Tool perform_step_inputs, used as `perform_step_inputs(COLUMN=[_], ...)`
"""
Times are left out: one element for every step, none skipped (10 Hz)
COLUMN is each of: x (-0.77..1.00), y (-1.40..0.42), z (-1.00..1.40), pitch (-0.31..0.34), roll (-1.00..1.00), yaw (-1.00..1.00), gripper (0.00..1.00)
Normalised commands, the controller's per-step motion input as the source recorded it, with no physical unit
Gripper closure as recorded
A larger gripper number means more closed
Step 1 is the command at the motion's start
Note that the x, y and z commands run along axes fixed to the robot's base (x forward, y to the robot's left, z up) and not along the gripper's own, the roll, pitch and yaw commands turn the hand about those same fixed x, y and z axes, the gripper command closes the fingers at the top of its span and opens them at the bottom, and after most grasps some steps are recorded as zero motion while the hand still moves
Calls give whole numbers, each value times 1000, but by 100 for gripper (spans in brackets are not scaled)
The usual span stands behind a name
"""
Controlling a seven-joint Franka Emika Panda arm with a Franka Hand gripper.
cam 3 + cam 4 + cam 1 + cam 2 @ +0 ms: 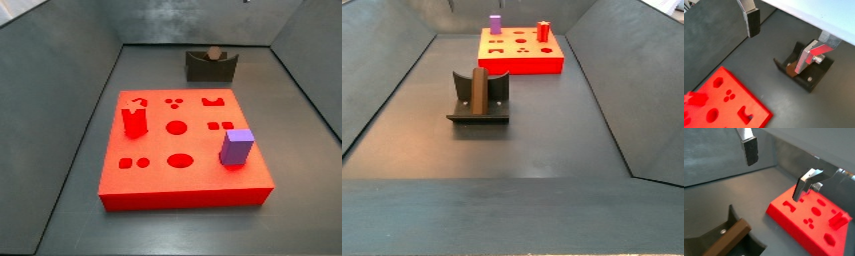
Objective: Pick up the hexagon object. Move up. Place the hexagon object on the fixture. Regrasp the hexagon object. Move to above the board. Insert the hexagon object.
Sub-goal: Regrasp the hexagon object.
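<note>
In both wrist views the nearest things are the two silver fingers [753,22] with dark pads; the jaws [777,170] stand open, with nothing between them, above the dark worktop [764,55]. In the side views the jaws are not seen.

The fixture [480,105] stands in the left middle of a side view, well apart from the board [520,53] at the top. The hexagon object [481,88] lies aslant in the fixture, leaning on its back plate. In a side view the board [181,170] fills the centre, and the fixture [211,67] is behind it, at the upper centre.

On the board stand a red peg [134,122] and a purple block [238,147].
</note>
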Motion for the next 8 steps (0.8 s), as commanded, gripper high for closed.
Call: perform_step_inputs(x=[-29,-34,-30,-22,-16,-16,-19,-15], y=[-28,-25,-21,-22,-21,-20,-19,-16], z=[6,4,6,-3,0,1,1,5], pitch=[23,16,10,3,-2,-3,-2,0], roll=[1000,1000,1000,1000,1000,1000,1000,1000], yaw=[13,14,15,16,17,18,20,21], gripper=[0,0,0,0,0,0,0,0])
